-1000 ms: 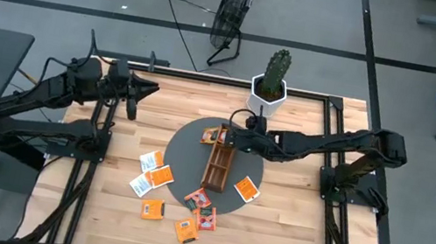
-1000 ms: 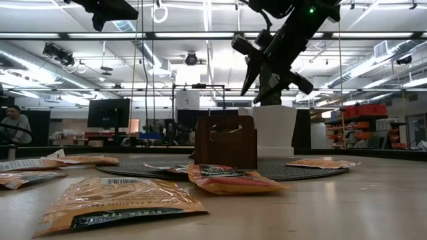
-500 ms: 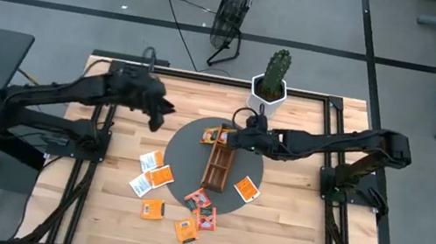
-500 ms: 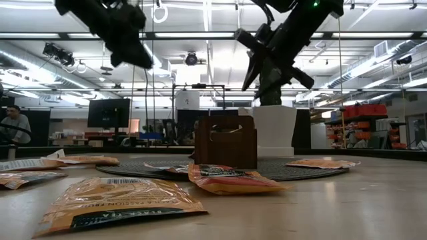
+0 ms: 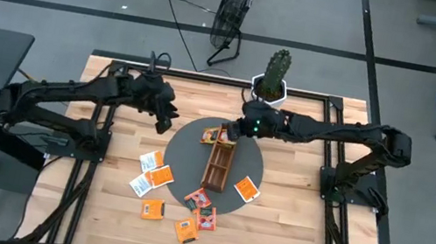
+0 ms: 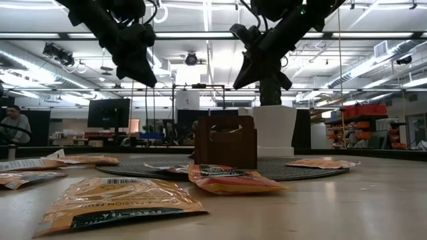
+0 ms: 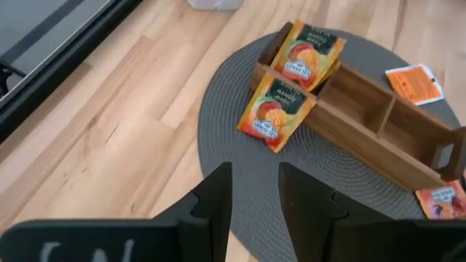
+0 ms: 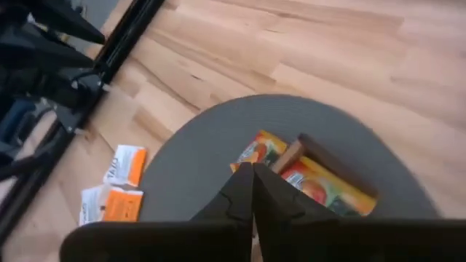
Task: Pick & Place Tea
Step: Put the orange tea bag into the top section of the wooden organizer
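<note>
A long wooden tray [image 5: 218, 165] lies on a round grey mat [image 5: 187, 148]. One orange tea sachet [image 7: 309, 51] leans in the tray's far end compartment. Another [image 7: 275, 113] lies on the mat against the tray's side. Several more sachets [image 5: 158, 176] are scattered flat on the table near the mat's left and near sides, and one [image 5: 247, 189] lies at its right. My left gripper [image 7: 255, 196] hangs open above the mat's left edge [image 5: 167, 118]. My right gripper [image 8: 253, 182] is shut on nothing, well above the tray's far end [image 5: 234, 134].
A cactus in a white pot [image 5: 271, 85] stands at the table's far edge, just behind my right gripper. Black frame rails [image 5: 92, 132] run along the table's left and right sides. A person [image 6: 13, 127] sits far off in the room.
My left gripper has swung down and toward the mat from the table's far left, tipping to point downward. My right gripper has shut, rolled about its own line and risen a little above the tray's far end. The sachets have stayed where they were.
</note>
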Available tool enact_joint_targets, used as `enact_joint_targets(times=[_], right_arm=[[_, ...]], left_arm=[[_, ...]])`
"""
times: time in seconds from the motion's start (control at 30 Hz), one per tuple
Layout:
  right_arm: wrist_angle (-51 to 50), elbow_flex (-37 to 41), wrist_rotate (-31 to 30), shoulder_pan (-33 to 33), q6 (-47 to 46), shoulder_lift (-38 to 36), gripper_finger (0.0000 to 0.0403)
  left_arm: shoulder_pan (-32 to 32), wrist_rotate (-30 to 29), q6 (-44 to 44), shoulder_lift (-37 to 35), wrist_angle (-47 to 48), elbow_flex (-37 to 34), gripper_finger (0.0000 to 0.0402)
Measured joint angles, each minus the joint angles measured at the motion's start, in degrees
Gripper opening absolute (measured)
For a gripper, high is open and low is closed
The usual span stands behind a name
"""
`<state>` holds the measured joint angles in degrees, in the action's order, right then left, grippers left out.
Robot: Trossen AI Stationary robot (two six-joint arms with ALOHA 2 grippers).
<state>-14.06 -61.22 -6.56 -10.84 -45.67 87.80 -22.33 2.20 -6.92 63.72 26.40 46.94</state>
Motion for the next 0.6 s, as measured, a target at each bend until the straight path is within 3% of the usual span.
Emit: enact_joint_targets(times=[0.33,0.6], right_arm=[[-13.6,-12.5,6.1,-3.1,17.1,8.2,0.0002],[-19.0,-18.4,10.7,-3.0,22.3,15.7,0.0001]], left_arm=[[0.0,0.0,0.1,0.0,-0.1,0.0,0.0115],[0.0,0.0,0.1,0.0,-0.2,0.0,0.0115]])
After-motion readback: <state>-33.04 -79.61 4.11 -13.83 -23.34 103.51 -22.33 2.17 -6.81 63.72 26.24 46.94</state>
